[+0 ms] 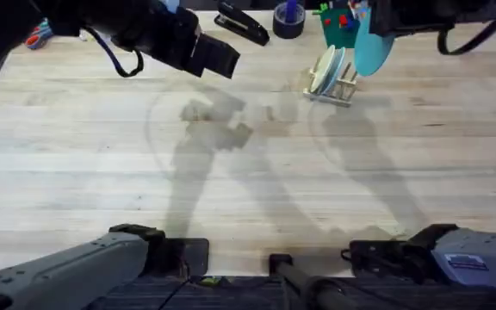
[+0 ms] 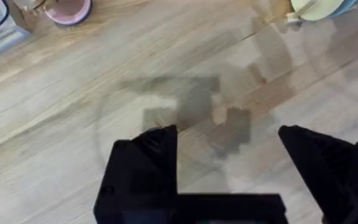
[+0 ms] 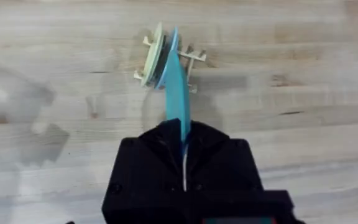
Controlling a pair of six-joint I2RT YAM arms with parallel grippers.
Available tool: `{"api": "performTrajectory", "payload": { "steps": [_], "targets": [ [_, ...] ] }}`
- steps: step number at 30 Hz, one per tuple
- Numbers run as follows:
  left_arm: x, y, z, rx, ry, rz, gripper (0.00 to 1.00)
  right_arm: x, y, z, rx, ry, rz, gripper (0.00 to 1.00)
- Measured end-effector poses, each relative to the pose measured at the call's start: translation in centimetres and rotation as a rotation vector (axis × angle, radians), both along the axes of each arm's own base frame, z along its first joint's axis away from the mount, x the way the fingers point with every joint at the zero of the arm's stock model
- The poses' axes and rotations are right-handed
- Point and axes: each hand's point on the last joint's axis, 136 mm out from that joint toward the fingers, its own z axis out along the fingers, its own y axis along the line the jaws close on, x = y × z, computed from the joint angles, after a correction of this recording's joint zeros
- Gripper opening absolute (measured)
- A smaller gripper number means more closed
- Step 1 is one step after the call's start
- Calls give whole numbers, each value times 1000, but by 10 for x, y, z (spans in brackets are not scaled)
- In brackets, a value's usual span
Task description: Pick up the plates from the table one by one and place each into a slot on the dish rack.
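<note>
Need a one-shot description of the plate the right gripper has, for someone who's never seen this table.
Start at the small wooden dish rack near the table's far edge, right of centre. Directly above it, the right gripper pinches a thin round plate edge-on: the sky blue plate. The plates already standing in the rack are cream and pale; this is the bright blue one in the air.

Overhead high above table (image 1: 76, 172), wrist views nearer, probably sharing rack (image 3: 166, 59)

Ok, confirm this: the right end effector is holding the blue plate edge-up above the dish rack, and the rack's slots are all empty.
Not quite. The right end effector does hold the blue plate edge-up above the dish rack, but the rack is not empty: the right wrist view shows plates already standing in it, a cream plate among them.
</note>
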Motion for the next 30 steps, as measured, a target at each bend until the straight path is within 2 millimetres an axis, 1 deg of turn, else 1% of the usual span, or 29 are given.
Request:
{"api": "performTrajectory", "payload": {
  "steps": [7, 17, 23, 26, 30],
  "targets": [
    [0, 0, 0, 0, 0, 0, 995, -8, -12, 6, 10, 3, -113, 29],
    [0, 0, 0, 0, 0, 0, 995, -3, -18, 0, 54, -17, -285, 29],
    [0, 0, 0, 0, 0, 0, 995, 0, -29, 0, 75, -31, -362, 29],
    [0, 0, 0, 0, 0, 0, 995, 4, -32, -4, 71, -22, -383, 29],
    [0, 0, 0, 0, 0, 0, 995, 11, -29, -14, 55, 0, -387, 29]
  ]
}}
